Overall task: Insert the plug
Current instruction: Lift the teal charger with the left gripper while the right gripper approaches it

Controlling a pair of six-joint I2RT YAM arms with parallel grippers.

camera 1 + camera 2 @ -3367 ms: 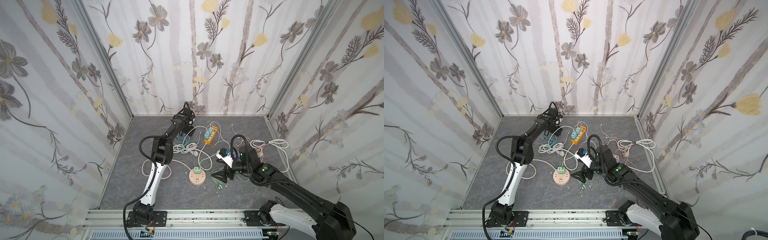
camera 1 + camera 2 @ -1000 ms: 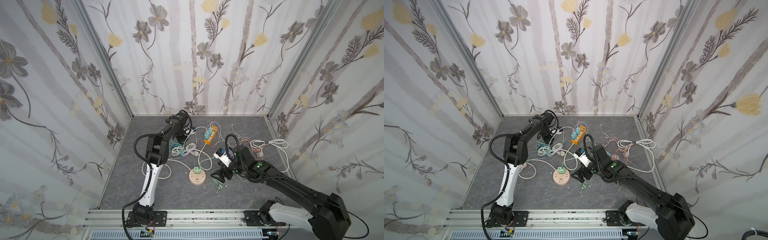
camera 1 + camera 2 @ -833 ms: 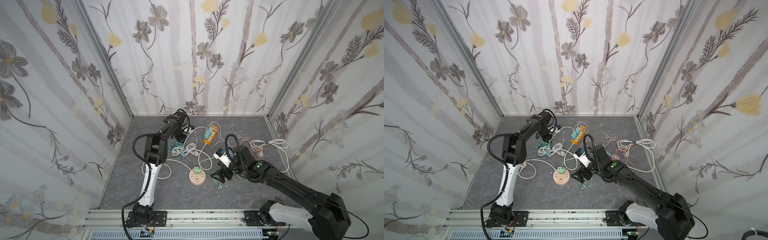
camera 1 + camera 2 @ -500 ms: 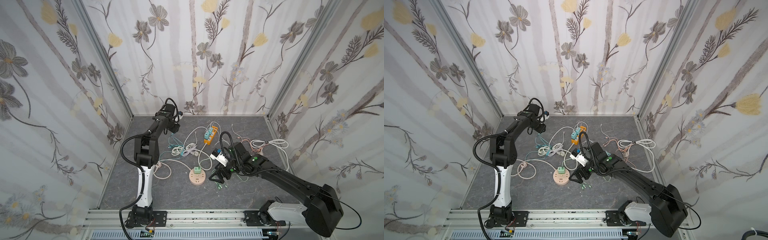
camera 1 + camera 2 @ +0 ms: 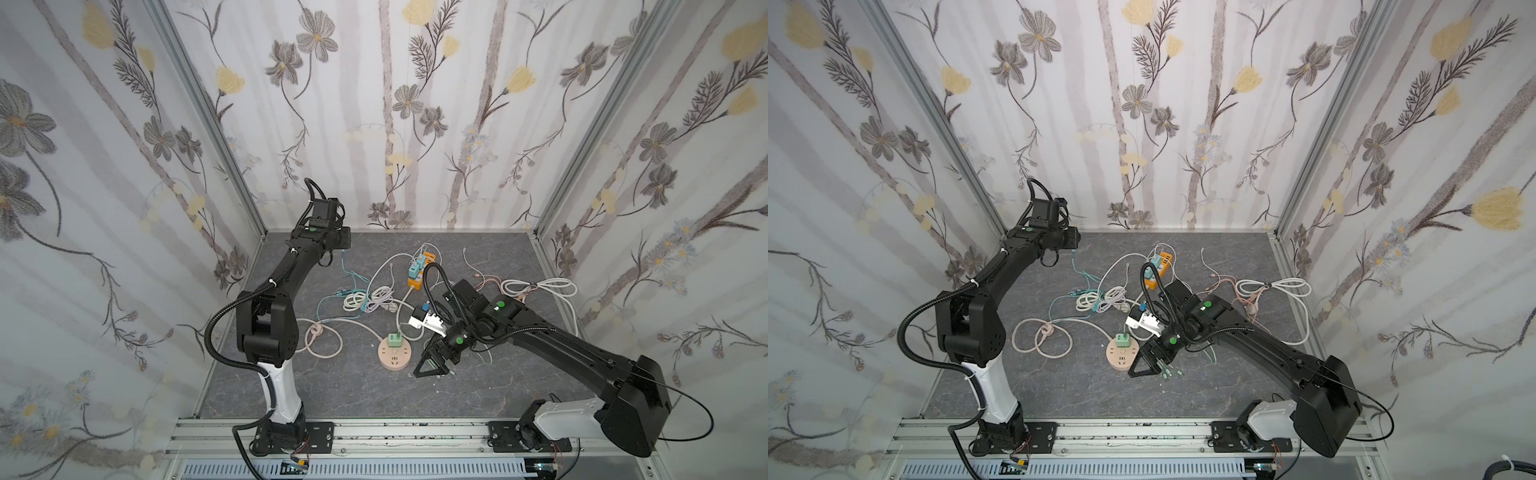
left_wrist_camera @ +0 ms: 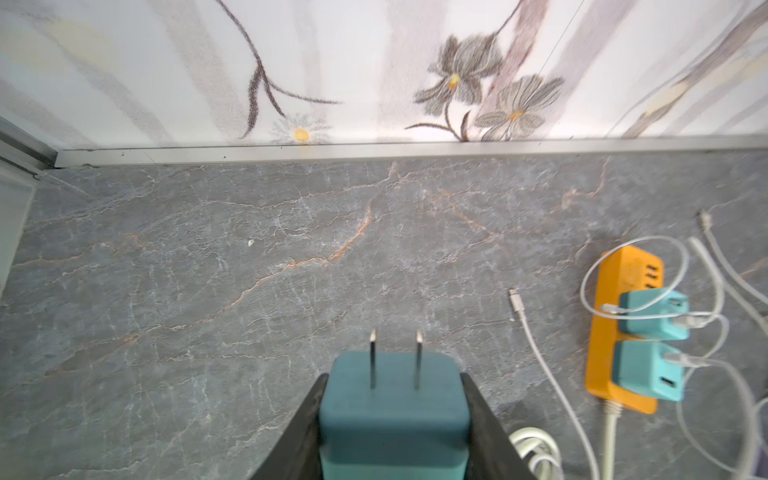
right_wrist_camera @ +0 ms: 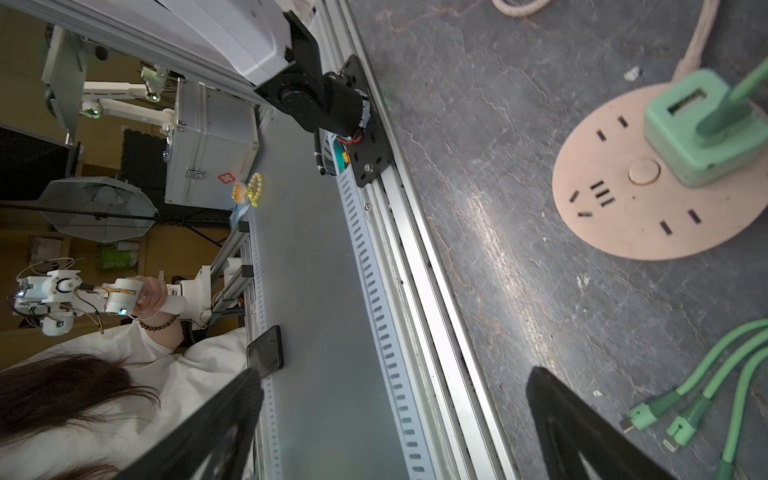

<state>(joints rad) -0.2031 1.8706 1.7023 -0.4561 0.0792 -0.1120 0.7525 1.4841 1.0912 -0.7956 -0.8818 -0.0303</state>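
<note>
A teal plug (image 6: 395, 411) with two metal prongs sits between the fingers of my left gripper (image 6: 394, 376), which is shut on it, prongs pointing away from the wrist. In both top views that gripper (image 5: 341, 244) hangs near the back left corner, with a thin teal cable (image 5: 343, 270) trailing down from it. An orange power strip (image 5: 419, 277) holding two teal adapters (image 6: 652, 316) lies at the back middle. A round pink socket (image 5: 395, 358) carries a green adapter (image 7: 698, 137). My right gripper (image 5: 432, 369) stands open just right of it, holding nothing.
Coils of white cable (image 5: 365, 299) lie mid-table, a pink cord loop (image 5: 322, 334) at the left and white and pink cables (image 5: 536, 286) at the right. Green connector ends (image 7: 665, 419) lie by the right fingers. Walls close three sides and a rail (image 5: 374, 432) runs along the front.
My left arm has swung the plug away from the cable pile toward the back left corner, trailing its teal cable. The right gripper has shifted slightly toward the round socket.
</note>
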